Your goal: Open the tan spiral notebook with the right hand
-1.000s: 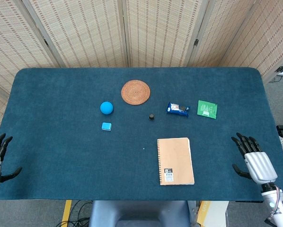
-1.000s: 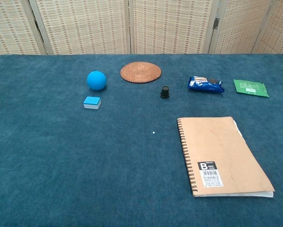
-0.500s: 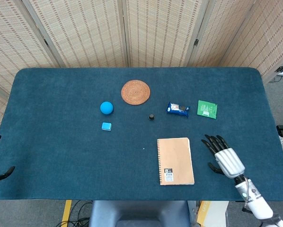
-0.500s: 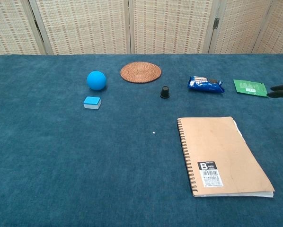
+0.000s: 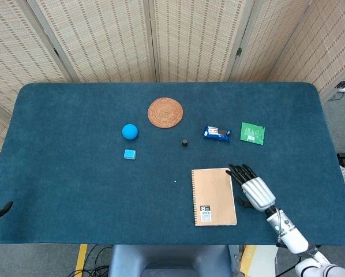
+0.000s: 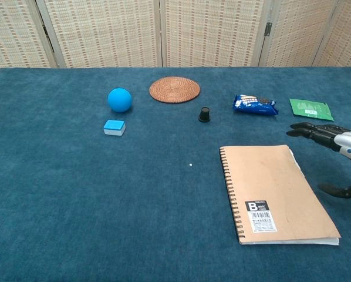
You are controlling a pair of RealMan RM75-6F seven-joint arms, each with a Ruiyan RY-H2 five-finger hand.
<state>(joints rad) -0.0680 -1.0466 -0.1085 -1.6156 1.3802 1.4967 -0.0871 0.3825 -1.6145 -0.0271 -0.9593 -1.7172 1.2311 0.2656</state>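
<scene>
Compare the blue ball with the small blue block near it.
The blue ball is round and uniformly blue; the small blue block is boxy, with a blue top over a pale base. The ball is clearly bigger and taller. The ball lies farther from the robot. Both rest loose on the table, untouched.

Place: looked like a staged robot test area, not a lived-in room.
Backdrop: woven folding screens closed off the rear.
Work surface: a table covered in dark teal cloth held a few scattered small props.
Floor: cables and yellow tape showed below the front edge.
</scene>
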